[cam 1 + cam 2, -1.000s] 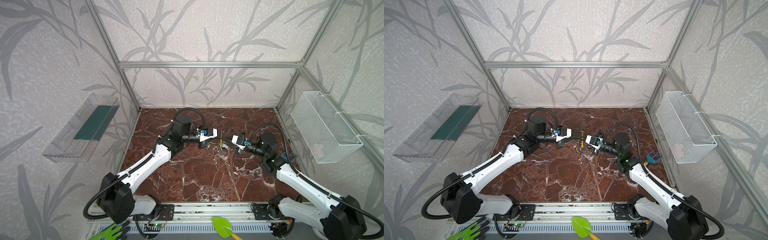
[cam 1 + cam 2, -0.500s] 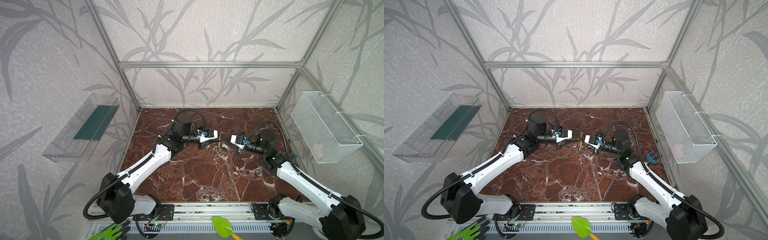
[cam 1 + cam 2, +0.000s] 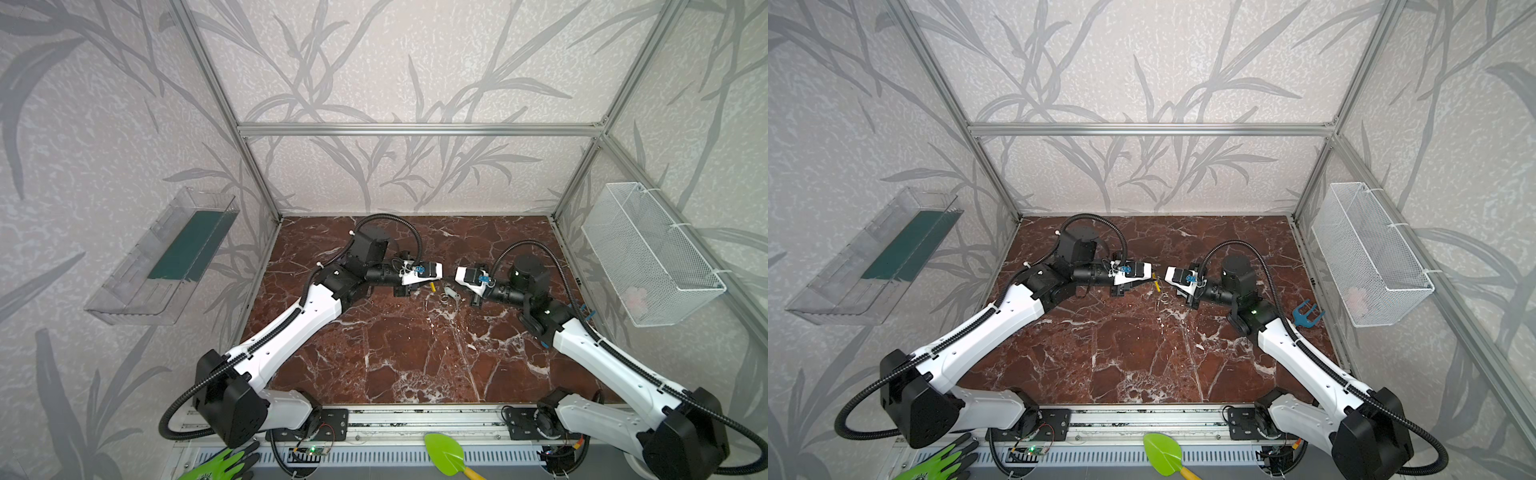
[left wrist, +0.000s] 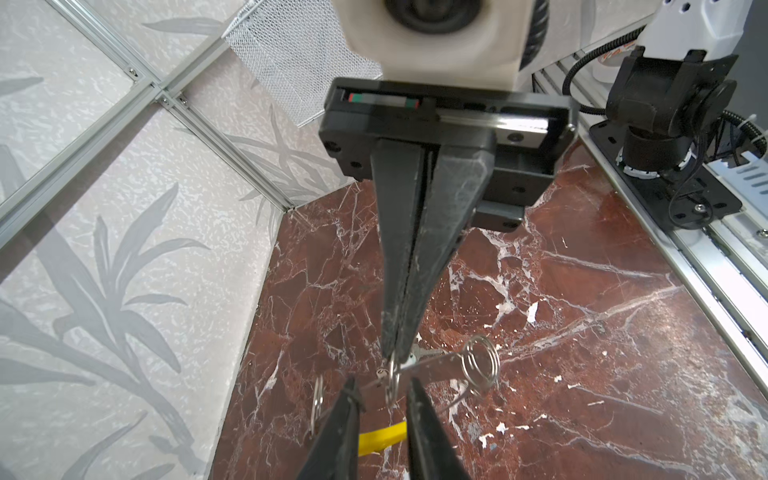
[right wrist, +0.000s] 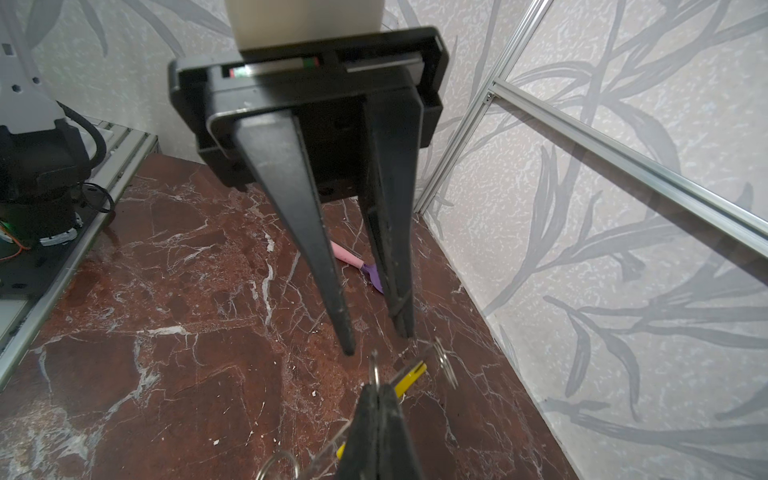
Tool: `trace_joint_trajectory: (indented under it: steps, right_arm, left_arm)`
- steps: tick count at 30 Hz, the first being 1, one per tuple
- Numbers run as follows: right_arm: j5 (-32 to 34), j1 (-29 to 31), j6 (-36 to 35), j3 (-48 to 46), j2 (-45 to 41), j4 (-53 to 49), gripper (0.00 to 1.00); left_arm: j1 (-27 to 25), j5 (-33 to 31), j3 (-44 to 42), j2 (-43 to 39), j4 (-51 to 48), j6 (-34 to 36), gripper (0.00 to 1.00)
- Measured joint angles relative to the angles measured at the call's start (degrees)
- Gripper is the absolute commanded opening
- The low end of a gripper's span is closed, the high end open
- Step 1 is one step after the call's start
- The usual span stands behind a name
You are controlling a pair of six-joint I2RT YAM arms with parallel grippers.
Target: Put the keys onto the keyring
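bench [image 3: 395,353]: red-brown marble, white-veined, inside leaf-papered walls [image 3: 415,75] | we count two arms [image 3: 291,332] [image 3: 602,353], one mesh basket [image 3: 648,257], one clear tray [image 3: 162,262], one green trowel [image 3: 446,453] | left fingers [image 4: 338,436] spread near the yellow-sleeved keyring [image 4: 382,438] | right fingers [image 4: 436,232] pressed together, pinching the keys [image 3: 451,294] above mid-bench

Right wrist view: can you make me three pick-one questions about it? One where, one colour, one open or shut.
1. Where is the pink-and-purple toy? A on the marble floor; B in a basket; C between the jaws.
2. What colour is the keyring sleeve? A yellow; B green; C blue.
3. How do the jaws of the right gripper stand? A wide open; B shut on a small metal ring; C shut on the toy.
Answers: 1 A, it lies flat on the floor. 2 A, it shows bright yellow. 3 B, the jaws meet and the ring sticks out past their tips.
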Motion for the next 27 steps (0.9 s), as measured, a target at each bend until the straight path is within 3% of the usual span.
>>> trace_joint_trajectory:
  steps: [12, 17, 20, 22, 24, 27]
  right_arm:
    - [0.3, 0.0, -0.8, 0.0, 0.0, 0.0, 0.0]
    - [0.2, 0.0, -1.2, 0.0, 0.0, 0.0, 0.0]
    - [-0.2, 0.0, -1.4, 0.0, -0.2, 0.1, 0.0]
    - [-0.5, 0.0, -1.4, 0.0, -0.3, 0.2, 0.0]
    - [-0.7, -0.1, -1.4, 0.0, -0.3, 0.5, 0.18]
    - [-0.7, -0.5, -1.6, -1.0, -1.2, 1.6, 0.25]
  left_arm:
    - [-1.1, -2.5, 2.5, 2.9, -4.5, 2.0, 0.19]
    - [-1.5, -3.0, 3.3, 4.1, -5.3, 2.5, 0.1]
    - [-1.5, -3.1, 4.0, 4.5, -5.5, 2.6, 0.0]
    - [-1.6, -3.1, 4.2, 4.5, -5.7, 2.6, 0.0]
    - [-1.6, -3.0, 4.3, 4.5, -5.7, 2.8, 0.0]
    - [-1.8, -2.6, 4.3, 4.5, -5.8, 4.5, 0.0]
